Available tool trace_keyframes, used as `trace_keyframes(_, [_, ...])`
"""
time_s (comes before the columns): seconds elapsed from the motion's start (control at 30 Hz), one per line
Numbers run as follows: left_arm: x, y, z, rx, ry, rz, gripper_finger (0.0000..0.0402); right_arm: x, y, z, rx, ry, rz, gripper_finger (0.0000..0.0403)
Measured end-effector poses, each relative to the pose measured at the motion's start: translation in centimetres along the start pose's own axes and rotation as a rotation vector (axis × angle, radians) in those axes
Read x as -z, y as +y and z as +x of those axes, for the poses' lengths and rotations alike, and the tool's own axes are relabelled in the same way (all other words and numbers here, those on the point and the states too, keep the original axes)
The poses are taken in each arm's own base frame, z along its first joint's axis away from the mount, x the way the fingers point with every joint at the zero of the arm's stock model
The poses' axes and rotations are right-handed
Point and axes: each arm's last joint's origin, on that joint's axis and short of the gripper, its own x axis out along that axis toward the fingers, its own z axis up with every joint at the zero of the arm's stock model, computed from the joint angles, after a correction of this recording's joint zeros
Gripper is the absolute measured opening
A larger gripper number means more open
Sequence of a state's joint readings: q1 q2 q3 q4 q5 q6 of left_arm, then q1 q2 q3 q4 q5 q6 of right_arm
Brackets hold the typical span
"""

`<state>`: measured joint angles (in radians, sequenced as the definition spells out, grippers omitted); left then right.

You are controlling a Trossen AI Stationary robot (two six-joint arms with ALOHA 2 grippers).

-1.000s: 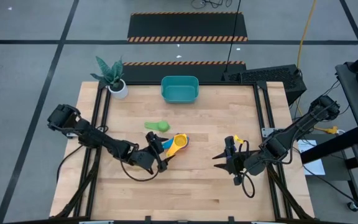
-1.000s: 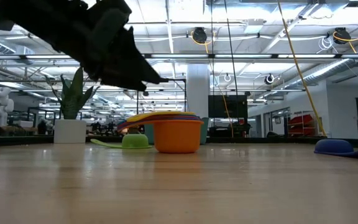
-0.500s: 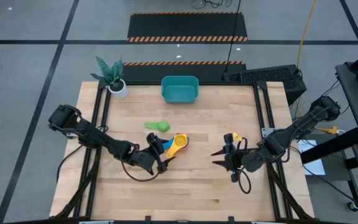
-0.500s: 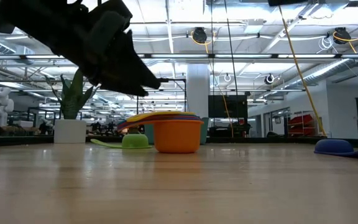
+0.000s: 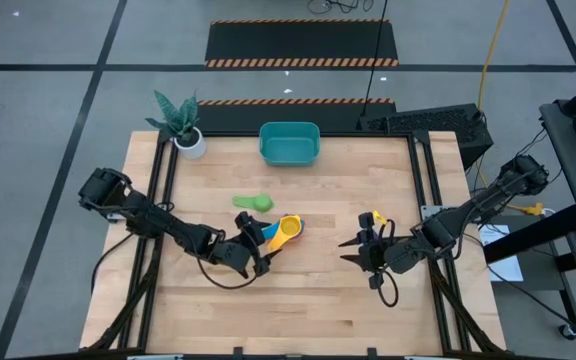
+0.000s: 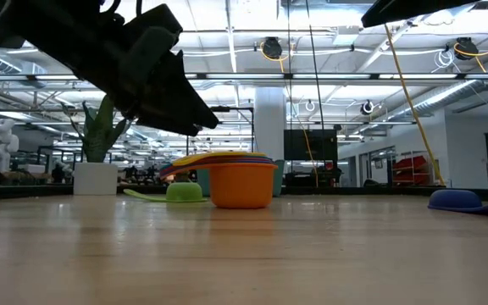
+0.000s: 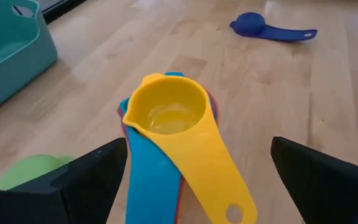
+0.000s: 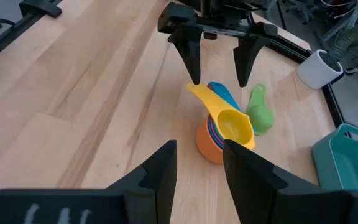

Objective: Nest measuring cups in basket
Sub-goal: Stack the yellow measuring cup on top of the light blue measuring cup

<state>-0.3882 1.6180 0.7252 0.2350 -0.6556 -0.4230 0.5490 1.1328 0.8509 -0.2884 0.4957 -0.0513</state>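
I am holding my left gripper (image 5: 259,247) wide open and empty over the handles of the stack (image 5: 286,230) at mid-table. My right gripper (image 5: 353,255), narrowly open, is waiting nearby. To grip well, I am aiming squarely across the handles; the basket (image 5: 289,144) is well beyond.

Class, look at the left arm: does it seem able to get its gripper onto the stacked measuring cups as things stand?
Probably yes. The left gripper is open and faces the nested cups, whose yellow handle points between its fingers with nothing between. The green cup lies off to one side.
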Motion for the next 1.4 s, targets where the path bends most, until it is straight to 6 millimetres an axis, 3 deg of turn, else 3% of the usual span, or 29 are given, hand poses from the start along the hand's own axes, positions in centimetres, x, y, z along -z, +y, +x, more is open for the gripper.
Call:
trace_keyframes(0.33, [1.2,-0.4,1.5,0.042,0.038,0.045,0.0399,-0.1,0.0,0.0,-0.002,-0.007,0.009,0.0125])
trace_keyframes(0.7, [2.2,0.7,2.8,-0.048,0.082,0.076,0.0399,-0.1,0.0,0.0,-0.003,-0.010,0.001,0.0125])
trace_keyframes(1.1, [1.5,0.5,2.8,-0.026,0.028,0.067,0.0399,-0.1,0.0,0.0,-0.003,-0.013,-0.008,0.0125])
trace_keyframes(1.4, [0.4,0.7,2.0,0.074,0.042,0.245,0.0399,-0.1,0.0,0.0,-0.003,-0.013,-0.008,0.0125])
